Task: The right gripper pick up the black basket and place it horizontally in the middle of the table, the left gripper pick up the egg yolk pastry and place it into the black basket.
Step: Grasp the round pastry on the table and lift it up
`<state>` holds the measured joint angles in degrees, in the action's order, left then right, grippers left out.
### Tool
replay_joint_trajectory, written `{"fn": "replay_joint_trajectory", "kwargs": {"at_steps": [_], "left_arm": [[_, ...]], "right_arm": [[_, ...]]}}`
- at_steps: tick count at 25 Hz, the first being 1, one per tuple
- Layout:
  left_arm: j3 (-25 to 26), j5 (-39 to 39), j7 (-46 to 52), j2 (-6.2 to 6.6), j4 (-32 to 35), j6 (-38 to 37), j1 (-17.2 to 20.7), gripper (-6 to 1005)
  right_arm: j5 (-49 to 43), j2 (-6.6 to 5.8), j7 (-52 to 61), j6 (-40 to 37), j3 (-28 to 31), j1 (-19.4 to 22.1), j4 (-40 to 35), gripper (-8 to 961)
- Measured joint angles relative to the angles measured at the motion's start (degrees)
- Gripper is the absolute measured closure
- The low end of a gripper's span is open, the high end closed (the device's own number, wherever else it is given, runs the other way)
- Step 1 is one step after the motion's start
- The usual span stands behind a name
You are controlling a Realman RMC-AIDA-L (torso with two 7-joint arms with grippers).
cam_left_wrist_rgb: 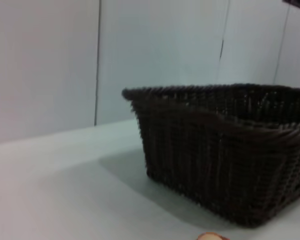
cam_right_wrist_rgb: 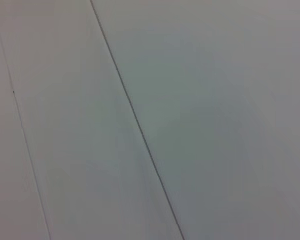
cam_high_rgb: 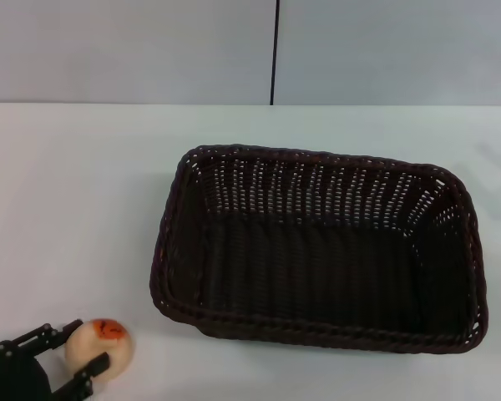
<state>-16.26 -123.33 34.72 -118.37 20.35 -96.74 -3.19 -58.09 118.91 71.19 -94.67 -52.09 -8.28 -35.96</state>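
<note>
The black basket (cam_high_rgb: 317,259) stands lengthwise across the middle of the white table, open side up and empty; it also shows in the left wrist view (cam_left_wrist_rgb: 225,150), from the side. The egg yolk pastry (cam_high_rgb: 110,337), a pale ball with an orange-red spot, is at the near left corner of the table. My left gripper (cam_high_rgb: 91,343) has one black finger on each side of the pastry, not yet closed against it. A sliver of the pastry (cam_left_wrist_rgb: 210,236) shows at the edge of the left wrist view. My right gripper is out of view.
The white table (cam_high_rgb: 75,209) runs back to a pale wall with a dark vertical seam (cam_high_rgb: 275,50). The right wrist view shows only a pale panel with thin seams (cam_right_wrist_rgb: 135,120).
</note>
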Motion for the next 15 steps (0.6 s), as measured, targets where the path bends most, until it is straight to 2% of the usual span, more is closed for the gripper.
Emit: {"fn": "replay_joint_trajectory", "kwargs": {"at_steps": [4, 11, 14, 15], "left_arm": [[1.37, 1.03, -1.19, 0.03, -1.6, -0.33, -0.47, 358], [3.3, 1.56, -0.71, 0.24, -1.71, -1.43, -2.92, 577], [7.75, 1.85, -0.24, 0.34, -1.4, -4.16, -4.33, 644], [10.68, 1.92, -0.15, 0.39, -1.21, -5.67, -5.19, 666]], "right_arm": [[-0.17, 0.0, -1.18, -0.66, 0.12, 0.25, 2.78, 263], [-0.02, -0.05, -4.2, -1.98, 2.03, 0.47, 9.03, 262], [-0.18, -0.13, -4.48, -3.06, 2.7, 0.87, 9.89, 261], [-0.23, -0.17, -4.49, -3.41, 2.81, 1.02, 10.03, 261]]}}
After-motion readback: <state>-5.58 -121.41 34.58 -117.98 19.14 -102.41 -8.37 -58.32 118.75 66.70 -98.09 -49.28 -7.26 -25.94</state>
